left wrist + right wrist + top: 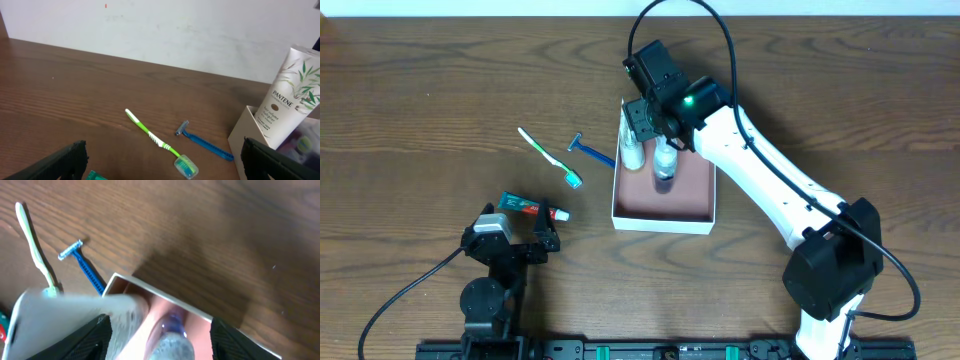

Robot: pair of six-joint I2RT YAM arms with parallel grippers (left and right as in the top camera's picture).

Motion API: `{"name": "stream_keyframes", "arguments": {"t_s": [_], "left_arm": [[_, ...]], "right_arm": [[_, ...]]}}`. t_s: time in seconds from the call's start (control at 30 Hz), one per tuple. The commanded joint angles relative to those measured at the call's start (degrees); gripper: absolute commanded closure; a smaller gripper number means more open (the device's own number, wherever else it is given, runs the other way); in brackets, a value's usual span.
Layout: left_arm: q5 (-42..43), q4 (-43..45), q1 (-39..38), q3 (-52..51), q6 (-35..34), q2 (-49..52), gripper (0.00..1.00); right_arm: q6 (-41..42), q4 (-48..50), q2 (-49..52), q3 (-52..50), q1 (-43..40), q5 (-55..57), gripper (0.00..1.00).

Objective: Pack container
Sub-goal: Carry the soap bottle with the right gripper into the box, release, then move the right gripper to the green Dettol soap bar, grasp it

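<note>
The container [688,200], a shallow white box with a pink inside, sits mid-table. A white Pantene tube [632,150] leans in its far left corner. A clear bottle with a blue cap [665,163] lies beside the tube. My right gripper [651,124] hovers over the box's far end, jaws open. In the right wrist view the bottle [172,335] lies between the spread fingers [160,340] and the tube [65,317] is at the left. My left gripper [516,240] is open and empty near the front edge, by a green toothpaste tube [530,208].
A green toothbrush [548,157] and a blue razor [590,152] lie on the wood left of the box. Both show in the left wrist view, the toothbrush [155,139] left of the razor [205,142], with the box wall [245,135] at the right.
</note>
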Motion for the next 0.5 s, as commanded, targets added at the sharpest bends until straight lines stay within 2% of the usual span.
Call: {"name": "stream_keyframes", "arguments": {"t_s": [0.0, 0.23, 0.47], "left_arm": [[-1.1, -2.1, 0.2, -1.0, 0.1, -0.2, 0.02], [-1.1, -2.1, 0.2, -1.0, 0.1, -0.2, 0.02], [-1.1, -2.1, 0.3, -1.0, 0.1, -0.2, 0.02]], "right_arm": [[-0.3, 0.6, -1.0, 0.9, -0.1, 0.8, 0.35], [-0.8, -2.4, -4.0, 5.7, -0.5, 0.3, 0.32], [-1.2, -13.1, -9.3, 9.9, -2.4, 0.4, 0.36]]}}
